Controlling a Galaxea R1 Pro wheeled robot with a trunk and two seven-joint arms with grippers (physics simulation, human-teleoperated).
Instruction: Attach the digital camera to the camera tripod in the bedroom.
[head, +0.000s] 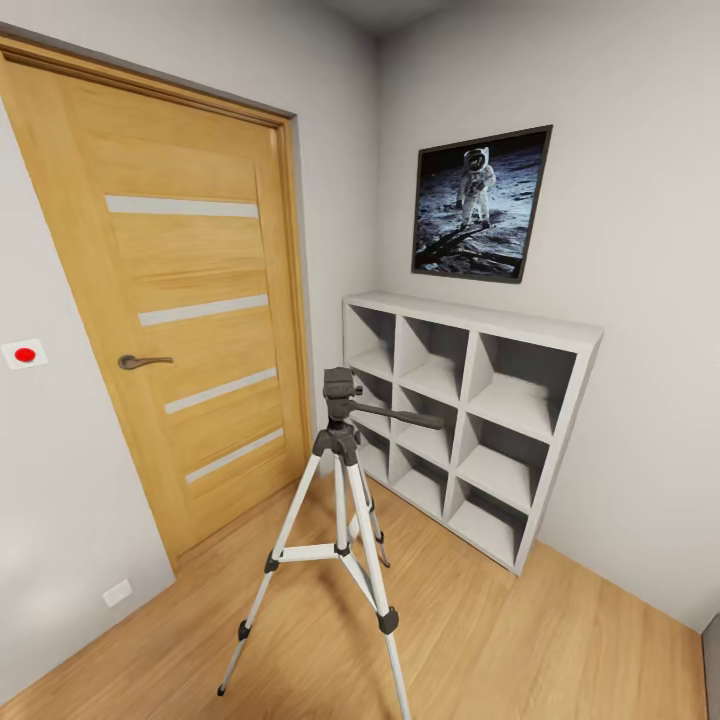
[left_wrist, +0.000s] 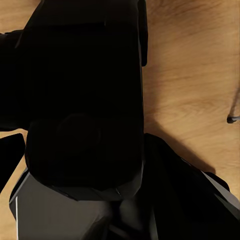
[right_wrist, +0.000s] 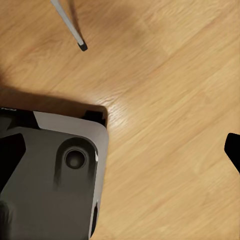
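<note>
- Head view: the camera tripod (head: 340, 520) stands upright on the light wood floor (head: 520, 640) in the corner of the bedroom. It has 3 thin silver legs splayed out, with black feet. Its black head (head: 340, 392) has nothing mounted on it, and the pan handle (head: 400, 414) sticks out toward the shelves.
- Just behind the tripod is a white cube shelf (head: 470, 420) against the grey wall, 3 rows of open cubbies, with an astronaut poster (head: 480, 205) hung above it.
- The oak door (head: 170, 310), with 4 frosted strips and a dark lever handle (head: 143, 361), is shut. There's a small white plate with a red dot (head: 24, 354) on the wall beside it, and a white outlet (head: 117, 592) low down.
- Left wrist view: a big black boxy thing (left_wrist: 85, 100) blocks most of the frame up close. It looks like the digital camera, but it's too dark to be sure, and I can't tell what the fingers are doing. Wood floor shows behind it, with 1 tripod foot (left_wrist: 233, 119) at the edge.
- Right wrist view: looking down at the floor, there's 1 tripod leg tip (right_wrist: 75, 35) with its black foot, and the robot's grey base (right_wrist: 55, 175) sits below. A dark sliver (right_wrist: 233, 150) at the frame edge might be a fingertip, so I can't tell that gripper's state either.
</note>
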